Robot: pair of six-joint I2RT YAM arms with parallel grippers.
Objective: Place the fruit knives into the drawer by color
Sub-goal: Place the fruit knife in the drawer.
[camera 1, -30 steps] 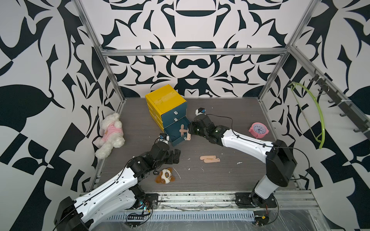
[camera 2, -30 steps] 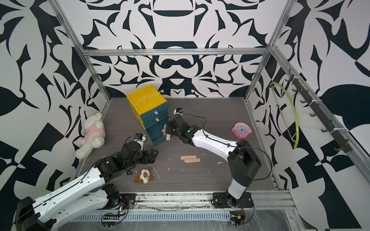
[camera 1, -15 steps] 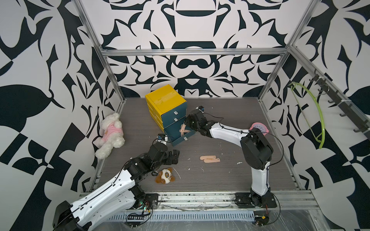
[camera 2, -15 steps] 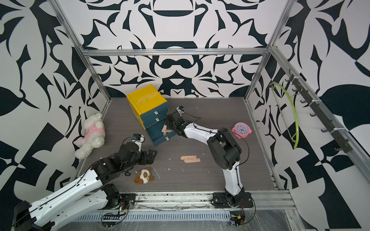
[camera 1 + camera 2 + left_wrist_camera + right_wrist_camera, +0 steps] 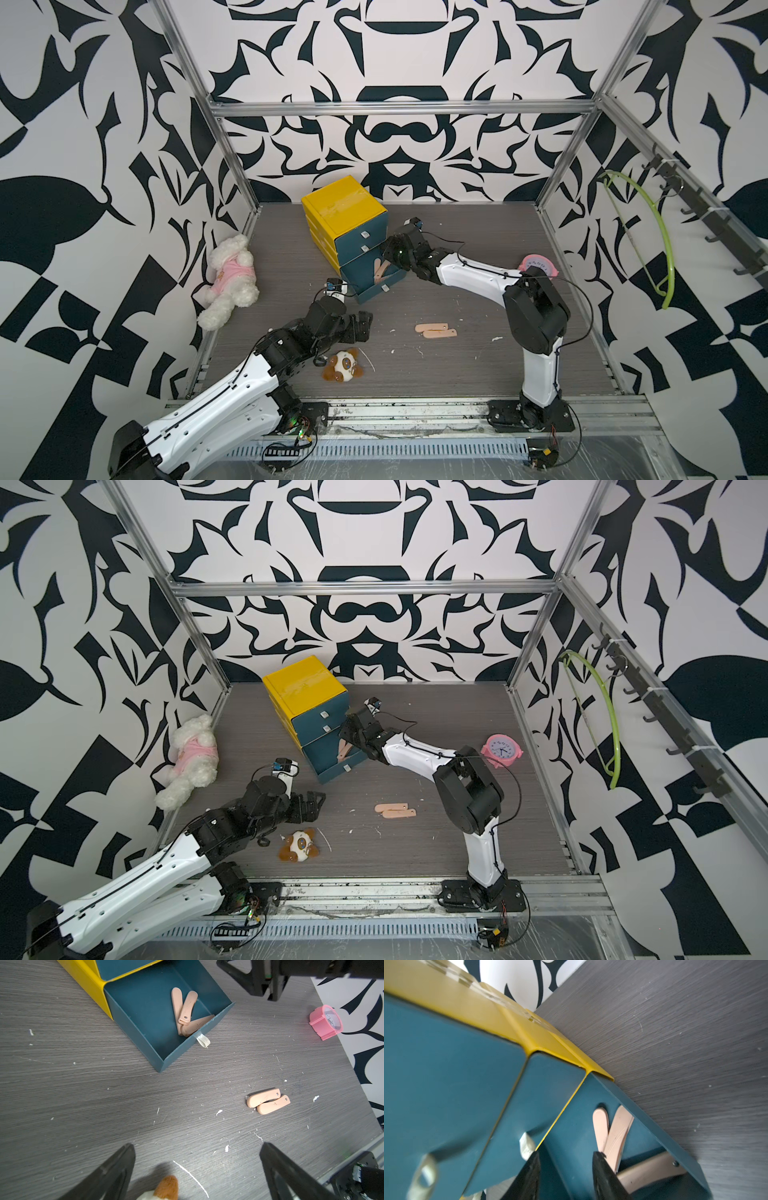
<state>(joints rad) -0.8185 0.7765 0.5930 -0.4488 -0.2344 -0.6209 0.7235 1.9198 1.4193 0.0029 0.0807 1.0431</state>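
Right end effector (image 5: pixel 566 1155), jaws parted and empty, hangs over the open drawer (image 5: pixel 141 1012) holding three peach fruit knives (image 5: pixel 188 1008); left end effector (image 5: pixel 197 1145) gapes wide, empty.

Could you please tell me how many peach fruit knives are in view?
5. One peach knife, a second and a third overlap in the open bottom drawer; two more lie touching on the table. The closed drawers may hide others.

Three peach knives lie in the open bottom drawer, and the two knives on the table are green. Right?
No: the two knives on the table are peach, not green; the left wrist view shows it. Three peach knives do lie in the open bottom drawer.
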